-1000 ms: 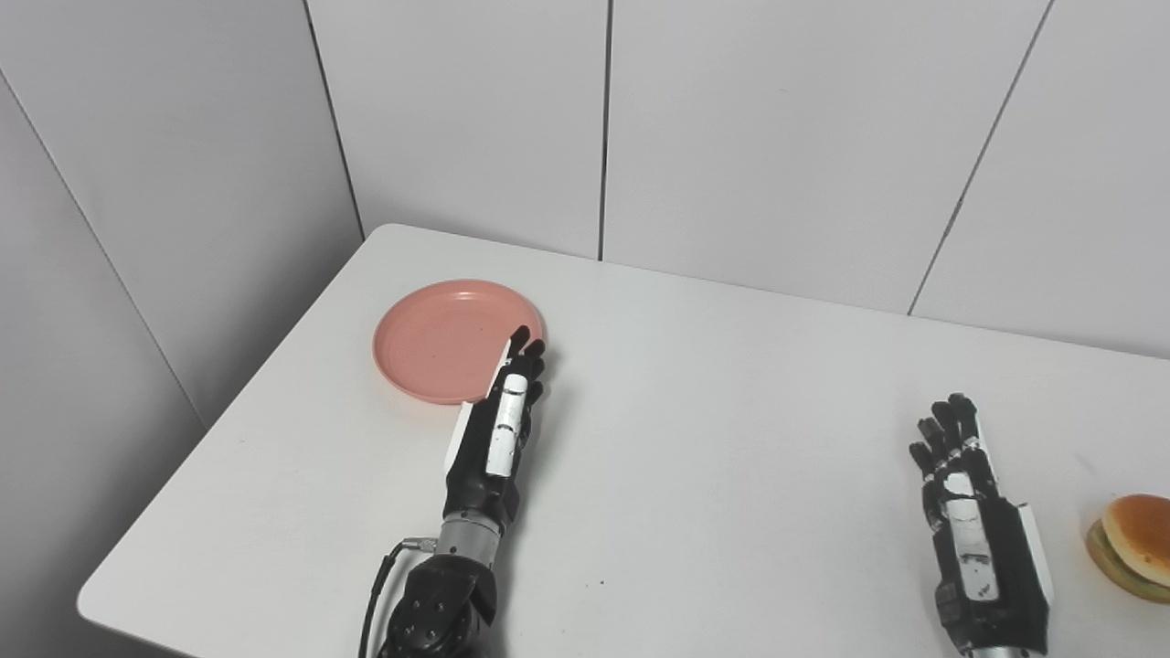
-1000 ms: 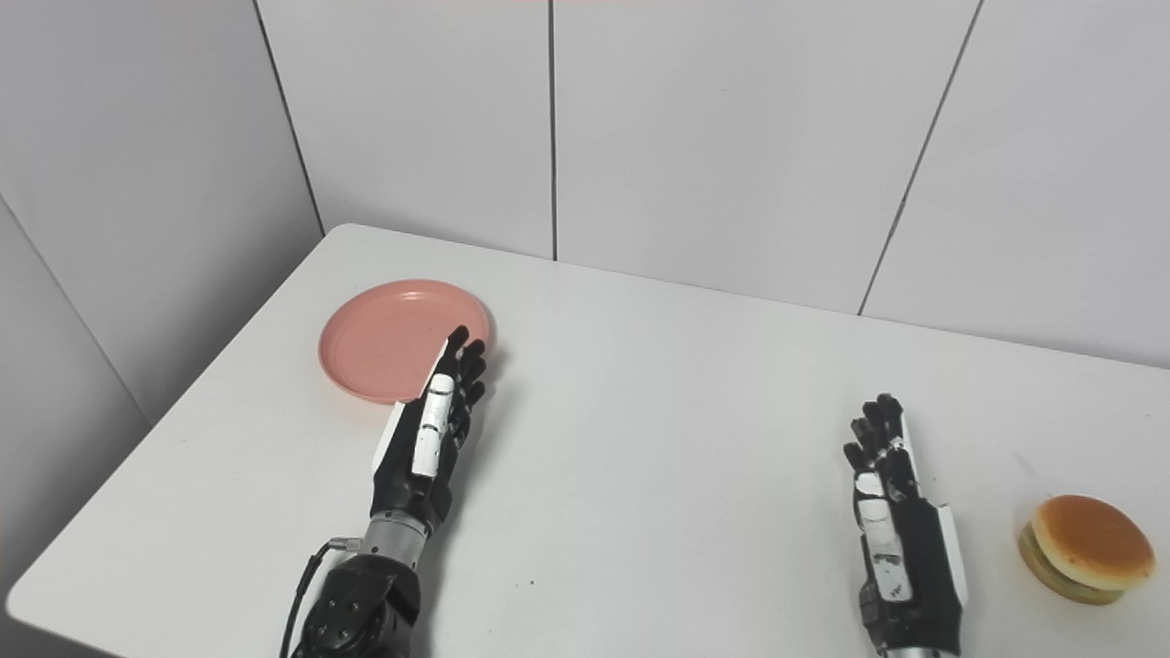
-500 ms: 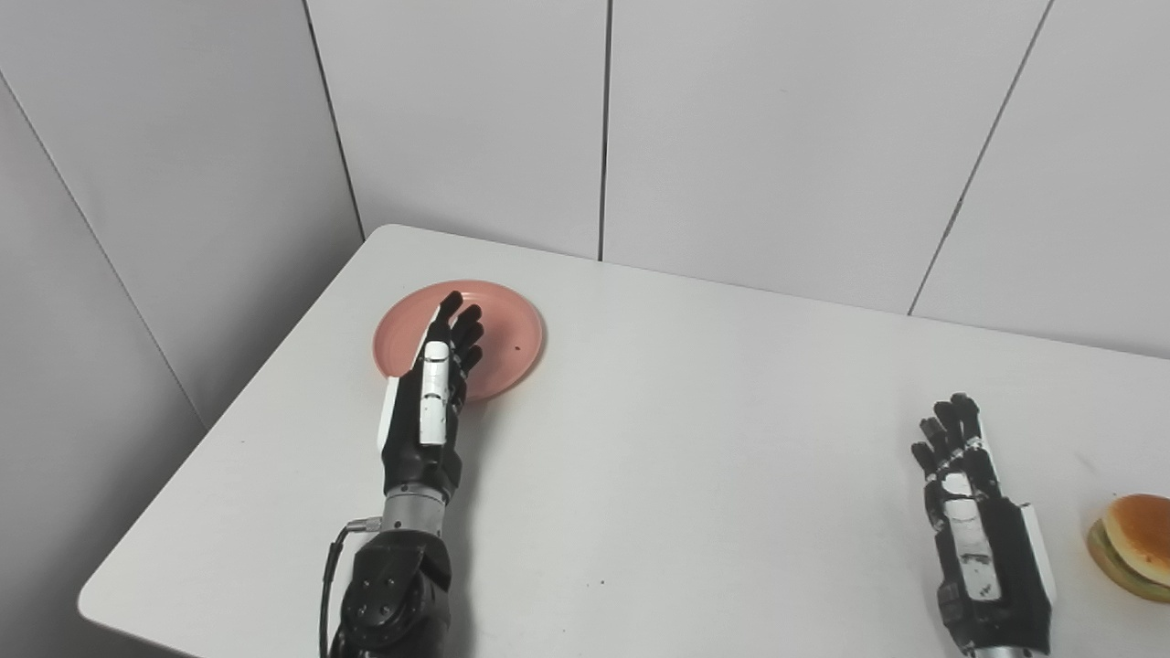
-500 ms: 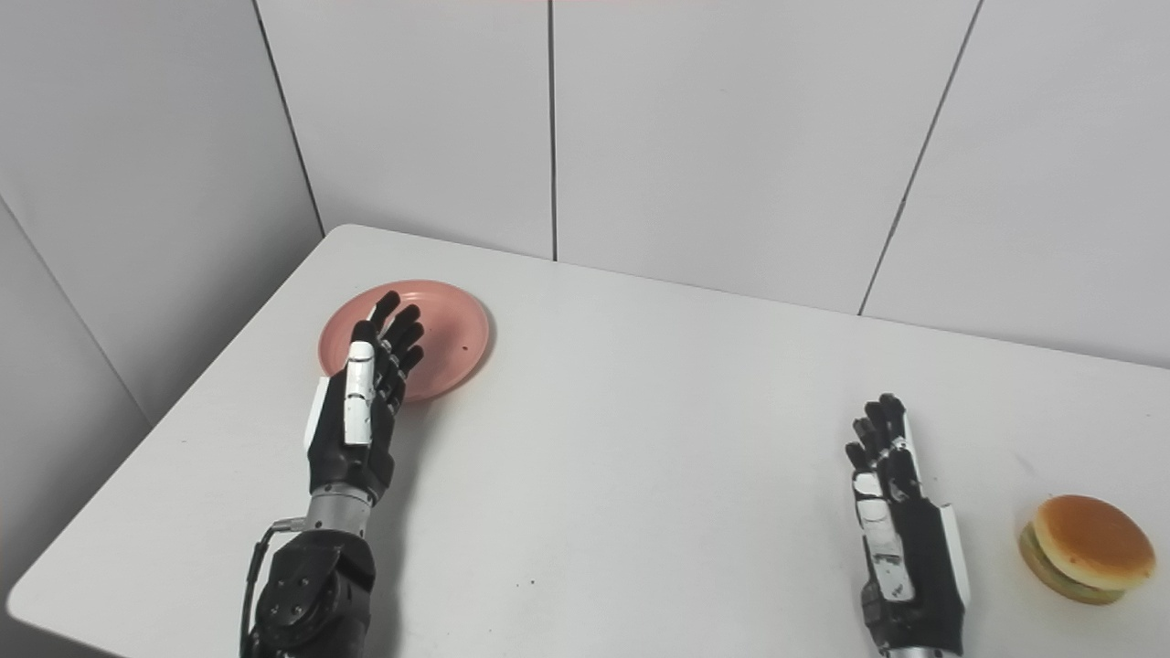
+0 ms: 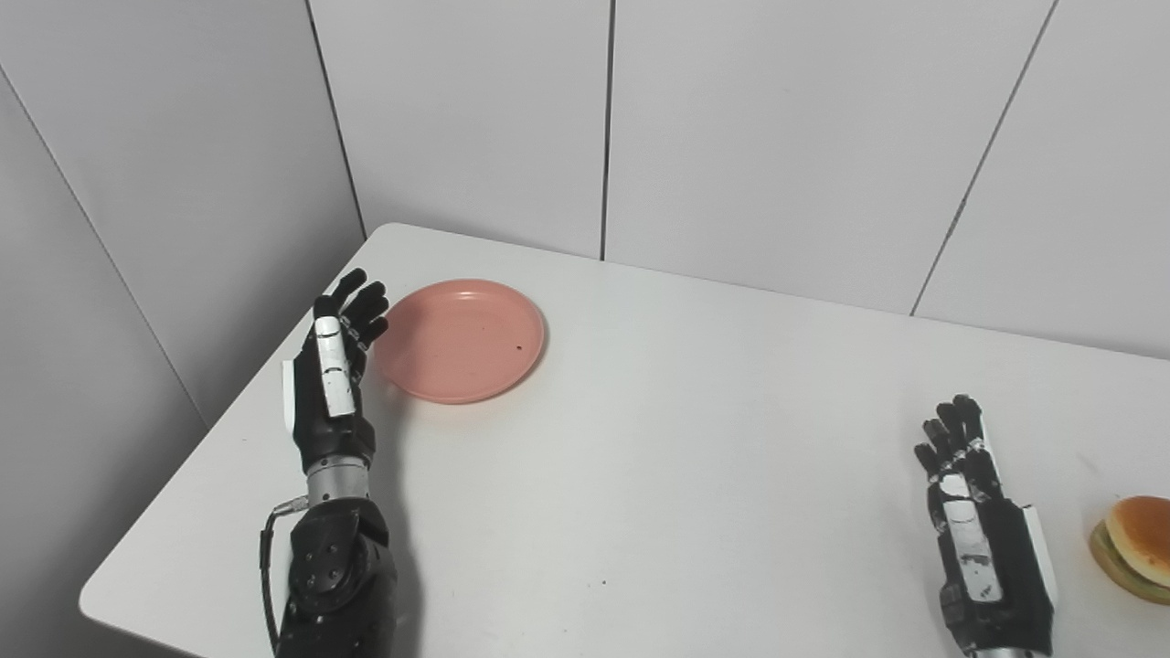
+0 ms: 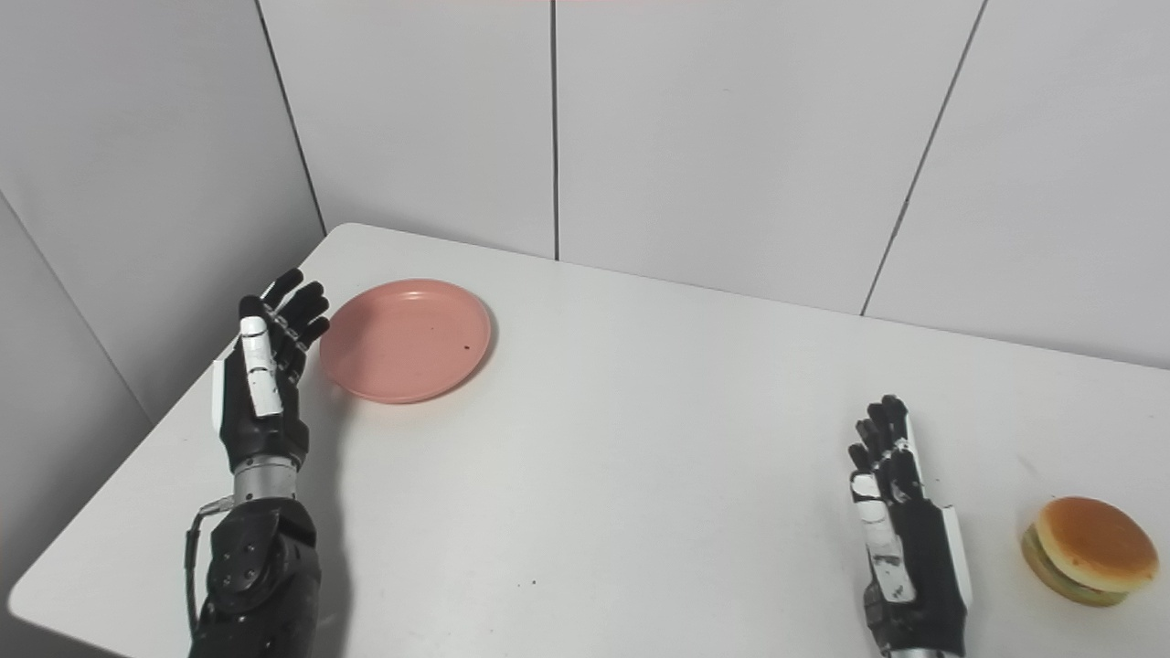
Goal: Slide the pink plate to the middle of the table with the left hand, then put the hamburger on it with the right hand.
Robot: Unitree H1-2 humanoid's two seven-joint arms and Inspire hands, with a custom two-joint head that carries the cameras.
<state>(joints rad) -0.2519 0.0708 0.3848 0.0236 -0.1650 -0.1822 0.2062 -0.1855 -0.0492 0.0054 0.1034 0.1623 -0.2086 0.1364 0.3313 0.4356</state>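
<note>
A pink plate lies flat near the table's far left corner. My left hand is raised just to the left of the plate's rim, open, fingers spread and pointing up, holding nothing. Whether it touches the rim I cannot tell. A hamburger with a tan bun and a green layer sits at the table's right edge. To the left of it my right hand rests low over the table, open and empty, a hand's width from the hamburger.
The white table has its left edge close beside my left hand, with grey wall panels behind it. A wide bare stretch of tabletop lies between the plate and my right hand.
My left hand has swept leftward across the plate, from its right rim to beyond its left rim, and risen. The plate, hamburger and right hand have stayed put.
</note>
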